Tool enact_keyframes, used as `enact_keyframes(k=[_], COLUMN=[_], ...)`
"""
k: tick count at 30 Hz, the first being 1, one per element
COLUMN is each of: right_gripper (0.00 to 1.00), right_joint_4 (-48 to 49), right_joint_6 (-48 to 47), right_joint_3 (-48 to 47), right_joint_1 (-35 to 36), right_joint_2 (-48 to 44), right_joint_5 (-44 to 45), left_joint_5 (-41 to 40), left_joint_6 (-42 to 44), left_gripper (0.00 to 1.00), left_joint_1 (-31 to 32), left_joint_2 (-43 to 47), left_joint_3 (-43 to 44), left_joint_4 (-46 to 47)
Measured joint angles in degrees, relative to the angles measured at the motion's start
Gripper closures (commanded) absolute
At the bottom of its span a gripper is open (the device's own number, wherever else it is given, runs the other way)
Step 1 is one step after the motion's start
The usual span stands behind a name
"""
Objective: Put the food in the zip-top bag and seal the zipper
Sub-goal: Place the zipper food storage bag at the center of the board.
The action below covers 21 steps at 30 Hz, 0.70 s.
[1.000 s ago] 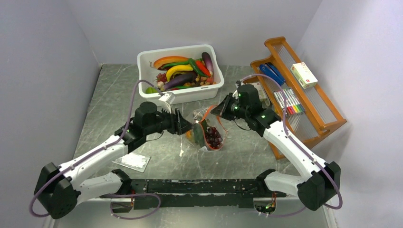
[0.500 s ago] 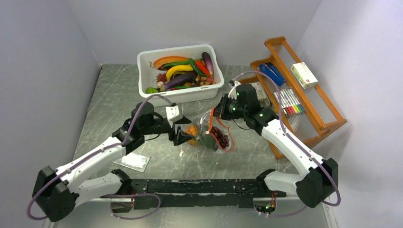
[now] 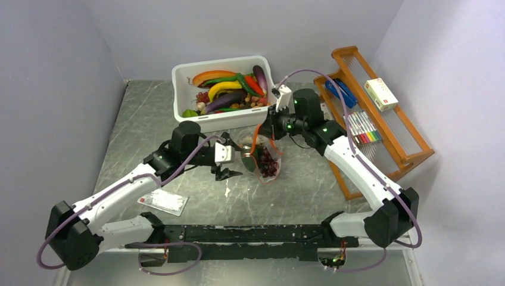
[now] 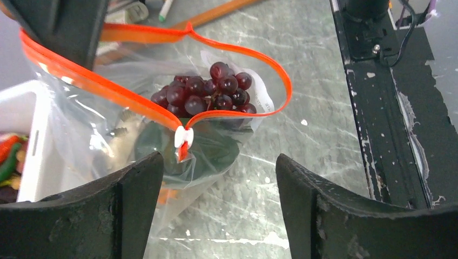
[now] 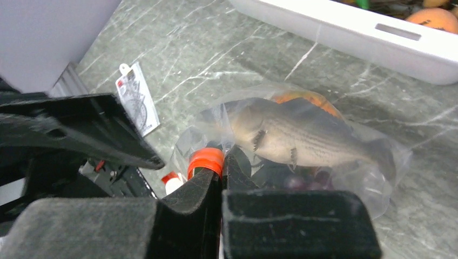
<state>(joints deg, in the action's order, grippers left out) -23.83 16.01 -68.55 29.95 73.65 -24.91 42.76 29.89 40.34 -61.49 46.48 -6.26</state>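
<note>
The clear zip-top bag (image 3: 257, 156) hangs from its mouth at mid-table, its bottom on the table. My right gripper (image 3: 265, 127) is shut on the orange-red zipper (image 4: 110, 90) at the far side of the mouth (image 5: 222, 162). The mouth gapes open, and a white slider (image 4: 183, 136) sits at the near end of the zipper. Inside lie the food pieces: a dark red grape bunch (image 4: 208, 93), a green piece (image 4: 211, 152), a grey toy fish (image 5: 302, 134) and an orange piece (image 5: 305, 97). My left gripper (image 3: 236, 161) stands open just left of the bag, its jaws (image 4: 219, 168) holding nothing.
A white tub (image 3: 238, 119) of toy vegetables stands behind the bag. At the right an orange wooden rack (image 3: 411, 156) holds markers and a small box. A flat white card (image 3: 162, 201) lies near the front left.
My left gripper has opened and let go of the bag. The right gripper has carried the bag's mouth up and towards the tub.
</note>
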Motion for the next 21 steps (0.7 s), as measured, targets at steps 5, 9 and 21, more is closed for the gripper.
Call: enact_keyframes(k=[5,9,21], right_gripper=[1.0,1.0,1.0], right_joint_4=[-0.48,1.03,4.02], right_joint_6=[-3.15,-2.56,-1.25], right_joint_3=[-0.87,-0.87,-1.62], right_joint_1=[-0.02,0.0,0.0], right_joint_2=[1.16,1.16,1.36], right_joint_5=[-5.81,-10.8,-22.32], left_joint_5=[-1.29,-7.41,-19.82], left_joint_6=[-0.2,-2.54,-8.94], left_gripper=[0.23,0.24,0.24], left_joint_1=[0.0,0.0,1.2], left_joint_2=[-0.81,2.14,5.53], left_joint_3=[-1.46,-6.67,-15.3], left_joint_4=[1.4,6.95,14.32])
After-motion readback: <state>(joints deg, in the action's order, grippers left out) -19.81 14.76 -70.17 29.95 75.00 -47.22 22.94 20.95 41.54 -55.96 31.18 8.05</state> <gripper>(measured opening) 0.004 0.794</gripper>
